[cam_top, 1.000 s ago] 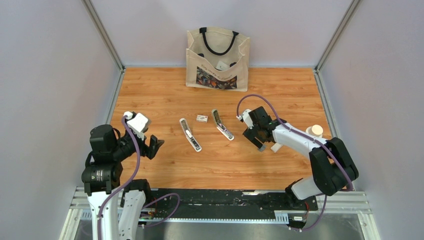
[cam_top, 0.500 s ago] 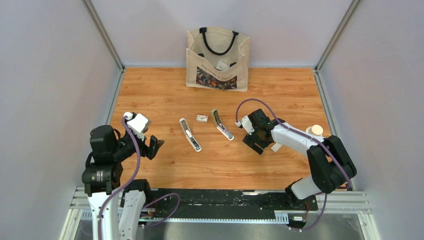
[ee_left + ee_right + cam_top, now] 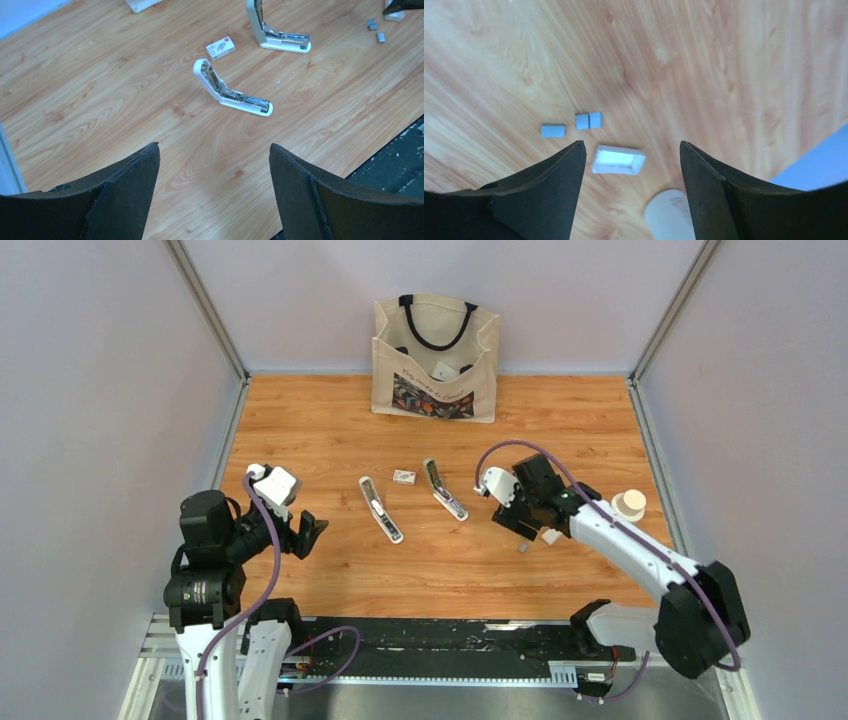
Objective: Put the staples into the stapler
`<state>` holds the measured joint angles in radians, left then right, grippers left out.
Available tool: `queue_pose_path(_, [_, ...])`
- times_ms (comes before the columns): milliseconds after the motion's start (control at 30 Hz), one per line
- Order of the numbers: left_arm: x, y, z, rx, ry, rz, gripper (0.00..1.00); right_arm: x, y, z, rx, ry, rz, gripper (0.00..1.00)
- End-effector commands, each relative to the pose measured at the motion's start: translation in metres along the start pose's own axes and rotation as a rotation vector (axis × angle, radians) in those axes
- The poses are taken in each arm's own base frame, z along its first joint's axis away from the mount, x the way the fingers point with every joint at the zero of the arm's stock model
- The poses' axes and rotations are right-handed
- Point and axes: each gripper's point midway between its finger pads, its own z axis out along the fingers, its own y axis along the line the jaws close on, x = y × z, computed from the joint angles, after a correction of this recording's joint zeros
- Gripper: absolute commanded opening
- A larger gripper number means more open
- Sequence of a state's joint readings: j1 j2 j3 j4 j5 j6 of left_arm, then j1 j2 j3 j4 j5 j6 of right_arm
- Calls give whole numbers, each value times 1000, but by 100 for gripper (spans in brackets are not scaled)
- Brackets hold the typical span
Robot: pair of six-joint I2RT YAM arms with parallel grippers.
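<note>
The right gripper point(image 3: 632, 146) hangs spread and empty over the staples point(image 3: 588, 120), short grey strips lying on the wooden table point(image 3: 724, 60) just beside a small white tray point(image 3: 619, 160). The left gripper point(image 3: 214, 149), also released, faces 2 opened staplers point(image 3: 235, 97) point(image 3: 280, 39).

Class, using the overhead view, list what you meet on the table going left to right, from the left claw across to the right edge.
left claw → white stapler → small staple box → grey-topped stapler → right claw → pale roll
</note>
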<state>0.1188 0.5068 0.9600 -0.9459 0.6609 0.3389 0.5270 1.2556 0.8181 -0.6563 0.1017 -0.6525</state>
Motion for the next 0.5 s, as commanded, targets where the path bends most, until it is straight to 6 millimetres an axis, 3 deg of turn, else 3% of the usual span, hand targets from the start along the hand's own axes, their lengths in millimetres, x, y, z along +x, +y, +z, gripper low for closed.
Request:
queue_pose_path(0, [-4,3,2,-8,-21,-3,88,-10,4,-24,-61,-111,-354,73])
queue_pose_path(233, [0,3,1,-22,-29,6,88,-8,46,-29,-282,-247,-791,71])
queue_pose_path(467, [2,5,1,-31,-30,2,89,4,60,-2,-350,-234,-907,63])
